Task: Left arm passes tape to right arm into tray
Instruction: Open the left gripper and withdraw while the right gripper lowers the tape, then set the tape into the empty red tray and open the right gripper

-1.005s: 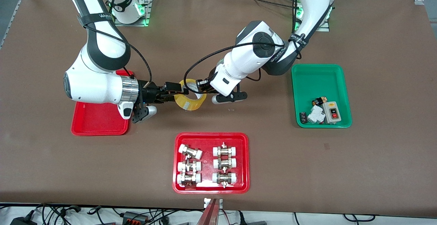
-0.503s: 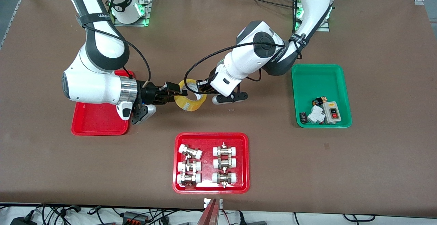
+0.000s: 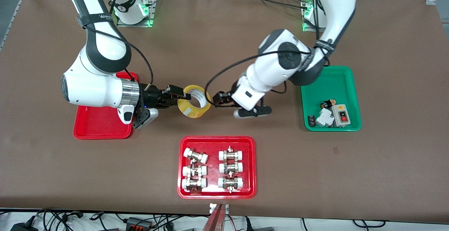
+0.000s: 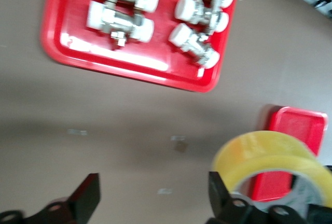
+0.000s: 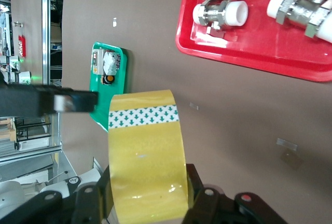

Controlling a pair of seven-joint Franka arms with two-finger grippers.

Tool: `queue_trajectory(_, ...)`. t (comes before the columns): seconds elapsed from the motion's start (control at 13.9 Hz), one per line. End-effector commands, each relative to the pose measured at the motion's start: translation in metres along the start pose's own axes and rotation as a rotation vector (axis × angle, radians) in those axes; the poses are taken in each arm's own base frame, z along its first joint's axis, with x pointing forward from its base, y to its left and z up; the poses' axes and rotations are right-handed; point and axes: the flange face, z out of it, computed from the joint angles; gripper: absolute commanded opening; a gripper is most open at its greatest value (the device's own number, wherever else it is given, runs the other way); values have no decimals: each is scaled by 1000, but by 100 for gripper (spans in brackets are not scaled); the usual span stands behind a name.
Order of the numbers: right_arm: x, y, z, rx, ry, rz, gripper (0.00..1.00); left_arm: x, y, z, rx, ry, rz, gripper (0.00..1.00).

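Since the earlier frames the left gripper point(image 3: 218, 100) has let go of the tape point(image 3: 194, 101) and backed off toward the left arm's end of the table; its fingers point(image 4: 87, 198) now stand apart with nothing between them, clear of the roll. The right gripper point(image 3: 180, 95) has closed onto the roll and barely shifted.

Nearest the front camera: red tray with fittings point(image 3: 217, 192), holding six metal fittings point(image 3: 195, 155) with white caps, in two columns of three.

Next, mid-table: tape held in the air over bare table, between the two grippers. Right wrist view shows the roll's band gripped between the right gripper's two black fingers point(image 5: 199, 193), a strip of green arrow print across the yellow band. Front view shows the roll's open core facing up and toward the camera. The left gripper hangs over the table just beside the roll, not touching.

Toward the right arm's end: plain red tray point(image 3: 101, 129), partly covered in the front view by the right arm's wrist point(image 3: 128, 94). Nothing visible on its bare part.

Toward the left arm's end: green tray point(image 3: 329, 75), holding a grey switch box point(image 3: 341, 115) and a few small electrical parts point(image 3: 324, 117) at its nearer end.
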Motion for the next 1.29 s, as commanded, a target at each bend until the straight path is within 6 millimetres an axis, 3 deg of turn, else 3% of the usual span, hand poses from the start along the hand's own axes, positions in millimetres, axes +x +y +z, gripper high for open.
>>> queue_trajectory(0.0,-2,35,-39,12,-61,-39,0,2,-11,-32,56,-26,82,100)
queue_trajectory(0.22,-21,96,-91,47,-145,-96,0,20,-40,-54,87,-75,177,100)
queue_trajectory(0.57,-58,202,-134,24,-268,-121,0,30,-93,-108,178,-203,368,100)
queue_trajectory(0.93,-93,305,-153,27,-304,-118,0,52,-165,-154,281,-279,290,100)
queue_trajectory(1.08,-106,340,-150,54,-306,-104,0,57,-183,-172,397,-244,291,100)
queue_trajectory(1.22,-118,374,-139,88,-305,-129,0,70,-207,-185,403,-234,283,100)
